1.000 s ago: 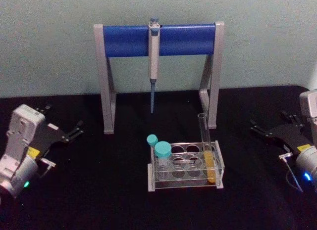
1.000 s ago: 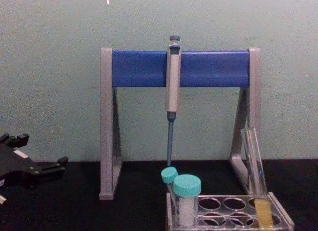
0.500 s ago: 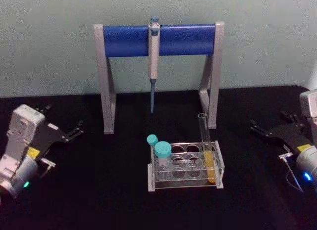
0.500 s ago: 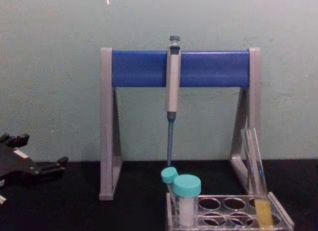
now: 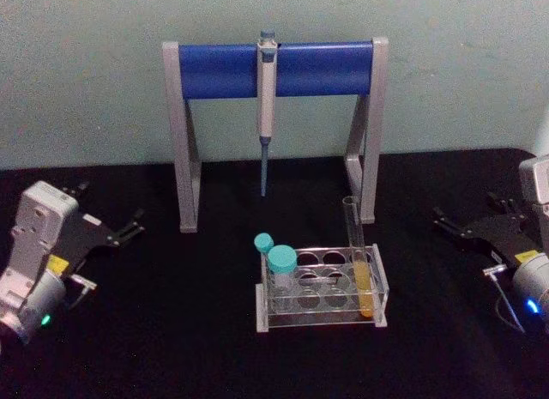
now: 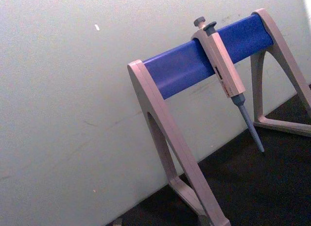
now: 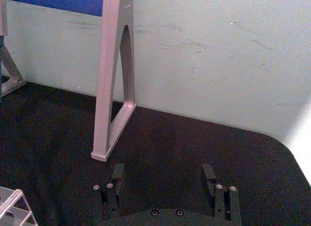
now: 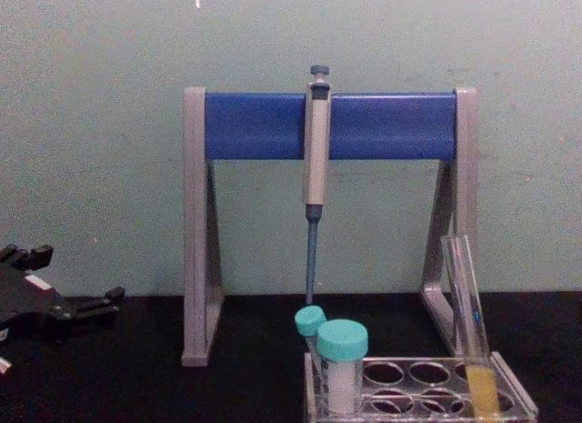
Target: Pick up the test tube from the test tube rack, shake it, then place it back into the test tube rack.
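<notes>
Black table (image 5: 171, 330), test tube (image 5: 360, 266) in test tube rack (image 5: 322, 289)

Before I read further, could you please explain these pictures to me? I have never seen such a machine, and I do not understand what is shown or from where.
This is a two-armed robot at a black table. One picture looks down from its head, one looks forward from its chest, and one comes from each wrist.

The left hand and the right hand rest at the table's sides, both open, holding nothing.

In the middle stands a clear test tube rack. A long test tube with yellow liquid leans in its right end; two teal-capped tubes stand at its left end. Behind is a grey-and-blue stand with a pipette hanging from its bar.
</notes>
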You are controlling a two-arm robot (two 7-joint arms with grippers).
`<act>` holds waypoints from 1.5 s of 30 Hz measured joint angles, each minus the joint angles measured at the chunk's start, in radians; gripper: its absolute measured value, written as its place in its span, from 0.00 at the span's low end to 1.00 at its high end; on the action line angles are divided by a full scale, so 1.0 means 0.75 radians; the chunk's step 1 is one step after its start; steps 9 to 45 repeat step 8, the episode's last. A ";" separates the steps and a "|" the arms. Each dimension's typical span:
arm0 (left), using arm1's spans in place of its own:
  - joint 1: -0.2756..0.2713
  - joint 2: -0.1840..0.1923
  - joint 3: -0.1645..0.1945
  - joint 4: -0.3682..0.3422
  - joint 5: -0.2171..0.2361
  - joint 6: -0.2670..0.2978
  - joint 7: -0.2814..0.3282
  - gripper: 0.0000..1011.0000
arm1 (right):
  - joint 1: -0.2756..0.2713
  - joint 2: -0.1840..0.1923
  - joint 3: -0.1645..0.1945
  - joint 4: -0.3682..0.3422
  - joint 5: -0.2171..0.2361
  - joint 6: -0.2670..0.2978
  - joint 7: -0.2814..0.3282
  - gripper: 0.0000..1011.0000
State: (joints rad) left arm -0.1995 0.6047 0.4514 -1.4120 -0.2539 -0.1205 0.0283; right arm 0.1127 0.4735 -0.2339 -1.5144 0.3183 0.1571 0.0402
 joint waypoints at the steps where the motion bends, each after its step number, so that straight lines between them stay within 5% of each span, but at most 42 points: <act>1: 0.000 0.000 0.000 0.000 0.000 0.000 0.000 0.99 | 0.000 0.000 0.000 0.000 0.000 0.000 0.000 0.99; 45: 0.000 0.000 0.000 0.000 0.000 0.000 0.000 0.99 | 0.000 0.000 0.000 0.000 0.000 0.000 0.000 0.99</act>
